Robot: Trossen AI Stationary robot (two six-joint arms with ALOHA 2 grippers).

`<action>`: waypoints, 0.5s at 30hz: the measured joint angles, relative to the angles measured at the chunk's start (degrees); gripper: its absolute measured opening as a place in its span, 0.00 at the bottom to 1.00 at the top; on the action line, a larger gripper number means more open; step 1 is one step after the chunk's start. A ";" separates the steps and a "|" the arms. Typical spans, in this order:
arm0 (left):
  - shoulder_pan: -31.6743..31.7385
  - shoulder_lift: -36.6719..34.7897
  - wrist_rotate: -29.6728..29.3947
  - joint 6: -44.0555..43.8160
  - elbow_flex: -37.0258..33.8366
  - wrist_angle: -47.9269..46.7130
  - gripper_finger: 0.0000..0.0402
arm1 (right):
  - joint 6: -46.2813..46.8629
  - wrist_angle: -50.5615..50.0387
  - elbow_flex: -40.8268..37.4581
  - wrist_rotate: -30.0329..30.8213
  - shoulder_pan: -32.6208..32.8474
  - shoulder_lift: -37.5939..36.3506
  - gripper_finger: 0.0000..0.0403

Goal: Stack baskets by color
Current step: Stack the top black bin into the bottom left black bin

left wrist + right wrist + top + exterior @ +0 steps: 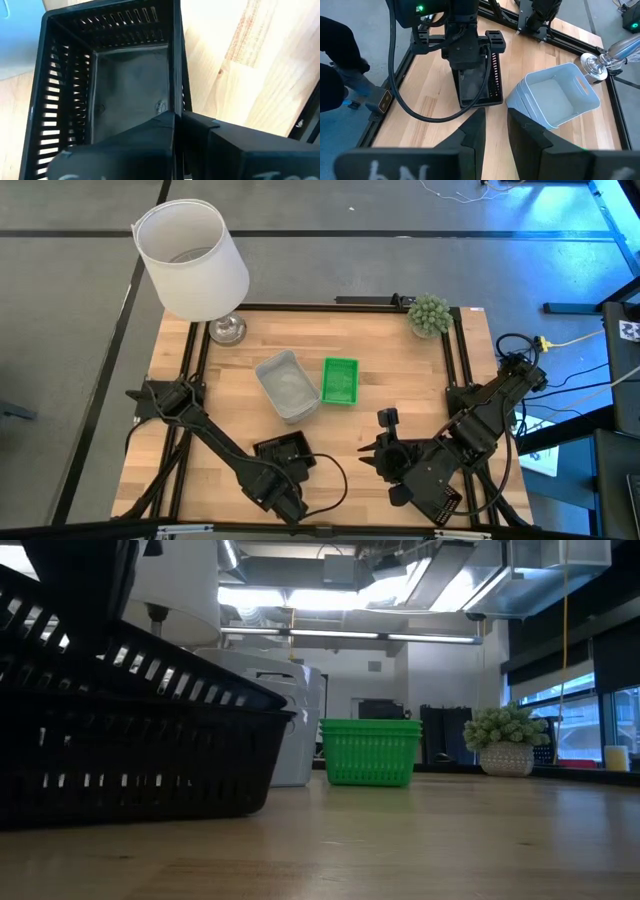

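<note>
Near the table's front edge, a black basket (285, 452) lies tilted in a second black basket (130, 765); its raised rim (150, 660) shows in the low view. My left gripper (287, 476) stands over them, pointing steeply down, shut on the upper basket's wall. A nested stack of grey-white baskets (287, 385) and a green basket (340, 380) rest on their bottoms at the table's middle. My right gripper (380, 442) hovers open above the table, right of the black baskets, with nothing between its fingers (472, 132). My left gripper pinches a side wall (176, 95) of the upper black basket, one finger (145, 137) inside the basket and one (220, 135) outside. The fingers come from above, slanting down. The basket sits tilted, one end raised, its other end down in the lower black basket.
A lamp with a white shade (192, 260) stands at the far left corner and a small green plant (430, 313) at the far right. Black frame rails (455, 370) run along the table's edges. Bare wood lies between the black baskets and the right gripper.
</note>
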 joint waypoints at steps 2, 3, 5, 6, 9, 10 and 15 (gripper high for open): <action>0.02 0.00 -0.11 -0.01 0.00 -0.01 0.01 | 0.04 0.00 0.00 0.00 0.00 0.00 0.20; -0.03 0.00 -0.38 -0.02 0.00 -0.01 0.01 | 0.04 0.00 0.00 0.00 0.00 0.00 0.20; -0.28 0.00 -0.86 -0.32 0.00 -0.03 0.01 | 0.00 0.00 0.00 0.00 0.00 0.00 0.20; -0.42 0.00 -1.43 -0.78 0.00 -0.06 0.01 | 0.03 -0.01 0.00 0.00 0.00 0.00 0.20; -0.70 0.00 -2.50 -1.19 0.00 -0.27 0.00 | 0.00 -0.02 0.00 0.00 0.00 0.00 0.20; -0.82 0.00 -2.59 -1.33 0.00 -0.30 0.00 | -0.02 0.00 0.00 0.00 0.00 0.00 0.20; -0.96 0.00 -3.60 -1.53 0.00 -0.42 0.00 | -0.07 0.00 0.00 0.00 0.00 0.00 0.20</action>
